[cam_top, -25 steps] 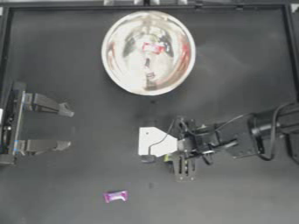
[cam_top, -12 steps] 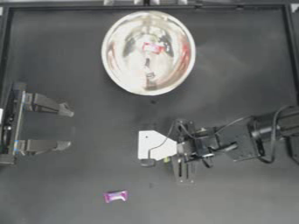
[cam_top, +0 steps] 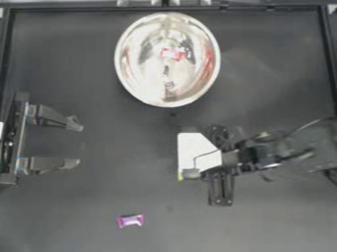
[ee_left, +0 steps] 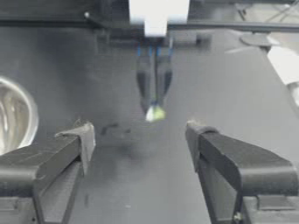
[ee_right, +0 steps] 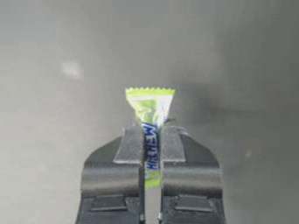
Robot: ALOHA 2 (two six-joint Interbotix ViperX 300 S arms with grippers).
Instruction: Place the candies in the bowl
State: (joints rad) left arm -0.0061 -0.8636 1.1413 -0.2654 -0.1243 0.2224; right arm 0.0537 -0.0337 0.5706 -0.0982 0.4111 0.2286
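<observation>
A: Start big. Your large round shiny metal bowl [cam_top: 167, 59] sits at the far middle of the dark table [cam_top: 85, 206], with something red and white inside, though glare and reflections hide how many sweets that is.

B: And my arms?

A: Your left gripper [cam_top: 66, 142] is parked at the left edge, jaws spread wide and empty. Your right gripper [ee_right: 151, 139] hangs near the table's middle, short of the bowl, jaws pressed together on the yellow-green wrapped candy [ee_right: 150, 107].

B: Is the hold good?

A: Probably: it is feather-light, but the wrapper looks crinkly and slick (you have it around its middle). From above it barely shows.

B: Anything left?

A: A small purple-pink rectangular packet [cam_top: 130, 221] lies near the front edge; pinch it across its flat middle.
</observation>
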